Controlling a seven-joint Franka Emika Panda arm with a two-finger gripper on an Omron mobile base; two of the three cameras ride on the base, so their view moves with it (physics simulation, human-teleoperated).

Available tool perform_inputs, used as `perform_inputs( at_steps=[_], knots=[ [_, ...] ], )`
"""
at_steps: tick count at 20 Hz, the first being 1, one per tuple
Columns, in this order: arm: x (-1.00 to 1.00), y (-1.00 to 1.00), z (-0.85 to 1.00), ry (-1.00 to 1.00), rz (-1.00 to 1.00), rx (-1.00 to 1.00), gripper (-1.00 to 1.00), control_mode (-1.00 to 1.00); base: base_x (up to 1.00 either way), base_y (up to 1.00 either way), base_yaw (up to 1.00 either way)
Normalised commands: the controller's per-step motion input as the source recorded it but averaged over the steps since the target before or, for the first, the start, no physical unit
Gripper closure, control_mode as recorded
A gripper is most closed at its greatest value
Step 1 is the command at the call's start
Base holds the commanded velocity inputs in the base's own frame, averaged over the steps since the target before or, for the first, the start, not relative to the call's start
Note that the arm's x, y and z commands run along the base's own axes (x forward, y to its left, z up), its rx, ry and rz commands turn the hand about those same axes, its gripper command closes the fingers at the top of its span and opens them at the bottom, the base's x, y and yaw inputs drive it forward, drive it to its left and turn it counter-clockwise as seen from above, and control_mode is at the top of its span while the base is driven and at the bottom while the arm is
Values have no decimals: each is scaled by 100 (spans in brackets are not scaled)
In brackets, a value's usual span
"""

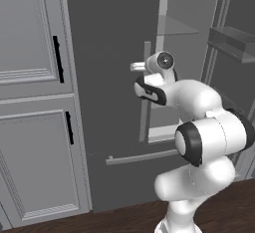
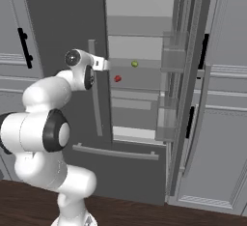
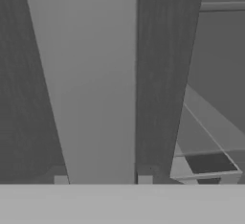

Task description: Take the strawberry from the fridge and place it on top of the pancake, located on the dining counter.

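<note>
The fridge stands before me, its left door closed and its right door swung open. The tiny red strawberry lies on a glass shelf inside, below and left of a yellow-green fruit. My gripper is at the left door's long pale bar handle, left of the strawberry and apart from it. In the hand view its fingertips sit on either side of that handle, shut on it. The pancake and the dining counter are out of view.
Panelled grey cabinets with black handles flank the fridge on the left, and more cabinets stand on the right. The open door carries clear bins. Below runs the freezer drawer's handle, and the floor is dark wood.
</note>
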Motion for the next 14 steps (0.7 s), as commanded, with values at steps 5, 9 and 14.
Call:
perform_inputs(
  at_steps=[5,9,14],
  knots=[
    [-77,22,0,11,-27,0,100,-100,0,0,0],
    [-72,36,-1,11,-36,0,100,-100,0,0,0],
    [-80,48,-7,5,-37,0,100,-100,0,0,0]
  ],
)
